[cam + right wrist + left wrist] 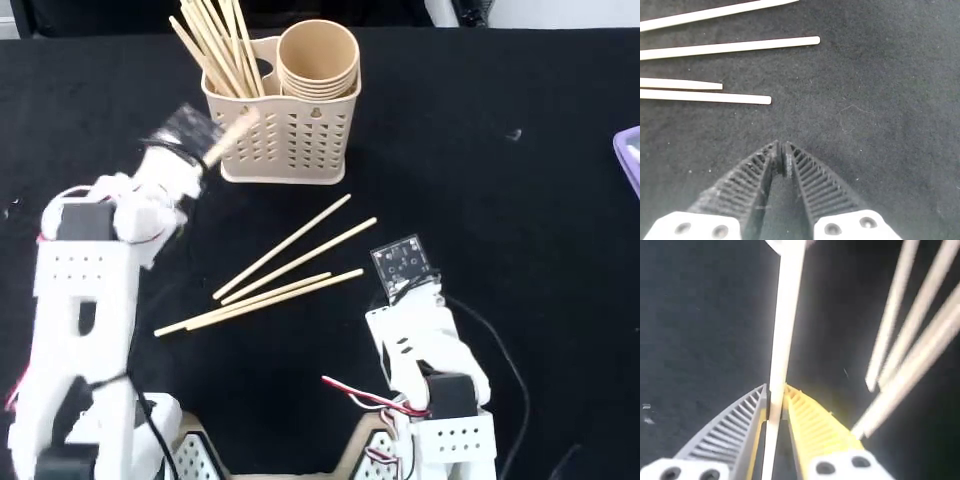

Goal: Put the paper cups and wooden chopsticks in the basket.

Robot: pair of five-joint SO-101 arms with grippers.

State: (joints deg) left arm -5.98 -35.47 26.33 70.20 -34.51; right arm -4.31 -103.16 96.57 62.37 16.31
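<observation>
Left gripper (776,390) pinching one chopstick (785,315), just beside the basket (290,145).
We see the basket at the surface's far edge, with stacked paper cups (318,60) in one compartment and a bundle of chopsticks (215,40) in the other. Four loose chopsticks (285,265) lie mid-surface. Right gripper (782,149) is pressed together and empty, near their ends, not touching.

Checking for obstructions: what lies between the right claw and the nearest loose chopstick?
Only bare cloth between right claw and nearest chopstick, per right wrist view.
</observation>
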